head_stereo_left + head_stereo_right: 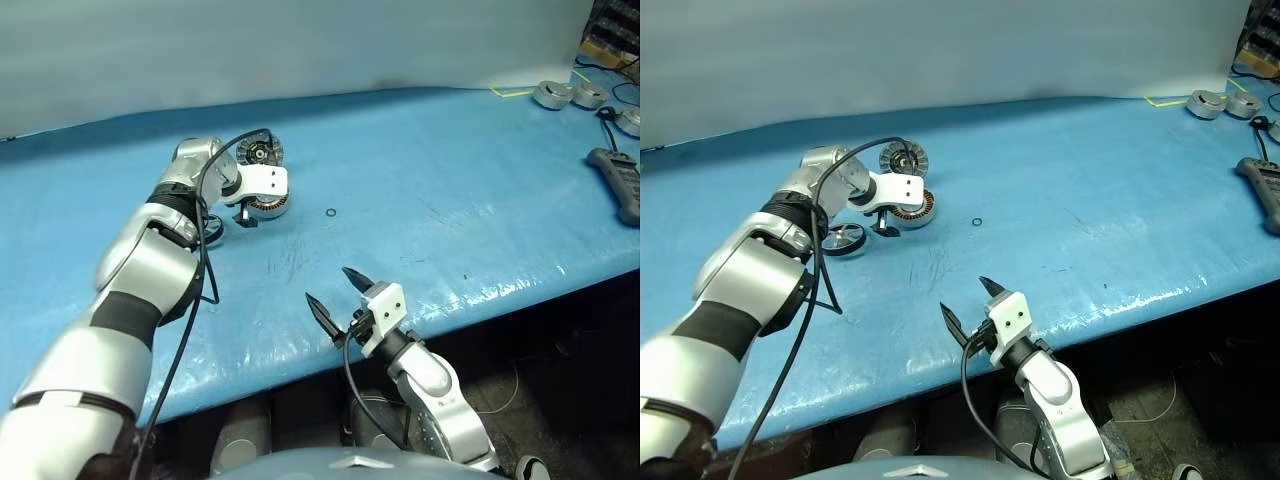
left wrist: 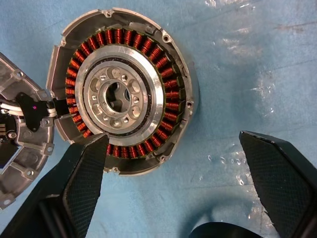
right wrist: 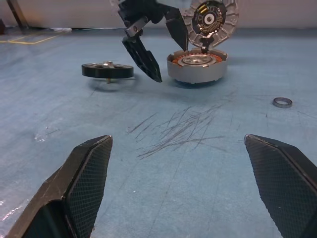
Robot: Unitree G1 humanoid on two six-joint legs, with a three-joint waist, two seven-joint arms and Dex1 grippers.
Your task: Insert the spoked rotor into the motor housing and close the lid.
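Reaching: left gripper (image 1: 883, 225), jaws apart, hovers over motor housing (image 1: 912, 210).
Rotor: spoked rotor (image 1: 844, 239) lies left of housing, uninserted.
Lid: lid (image 1: 904, 157) behind housing.
Right gripper (image 1: 968, 305): jaws apart, idle.
Next: probably grasp rotor.

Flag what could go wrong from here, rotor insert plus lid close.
1. The left gripper hangs open over the motor housing, not the spoked rotor lying beside it; closing here may grab or nudge the wrong part.
2. The lid stands tilted open at the housing's far edge, joined by wires; a bump could drop it before insertion.
3. A small loose ring lies nearby.
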